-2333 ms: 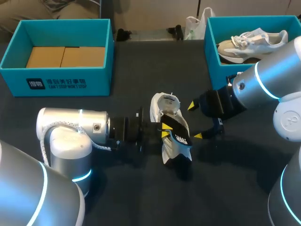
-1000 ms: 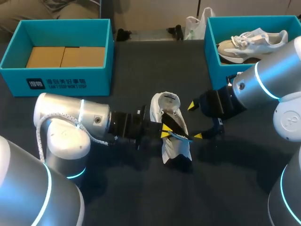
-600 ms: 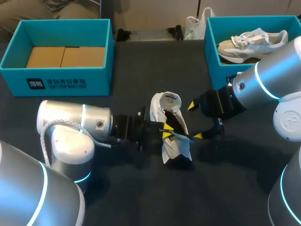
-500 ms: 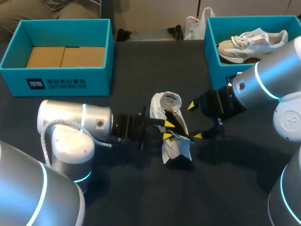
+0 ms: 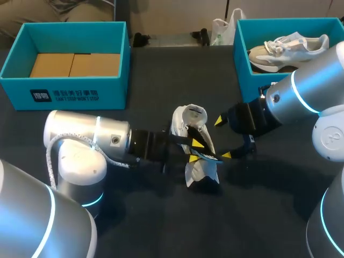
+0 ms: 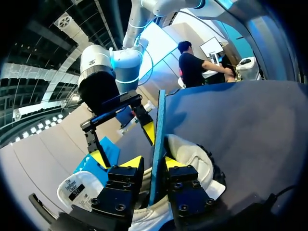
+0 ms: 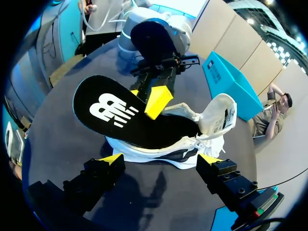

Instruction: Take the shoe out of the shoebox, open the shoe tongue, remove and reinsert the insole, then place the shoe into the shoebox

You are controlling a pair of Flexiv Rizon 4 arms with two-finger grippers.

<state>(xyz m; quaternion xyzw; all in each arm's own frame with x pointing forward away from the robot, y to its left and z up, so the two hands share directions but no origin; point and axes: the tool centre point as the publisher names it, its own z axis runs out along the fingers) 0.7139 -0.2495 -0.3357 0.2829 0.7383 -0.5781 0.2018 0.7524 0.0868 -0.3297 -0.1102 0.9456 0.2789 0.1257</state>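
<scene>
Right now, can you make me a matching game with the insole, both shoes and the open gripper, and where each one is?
Things:
1. insole
2. open shoe
3. laced shoe
4. right gripper

Places:
A. inside the right shoebox
B. open, beside the open shoe
C. pinched in the left gripper
D. on the table, between the arms

Pairs: 1-C, 2-D, 3-A, 4-B
</scene>
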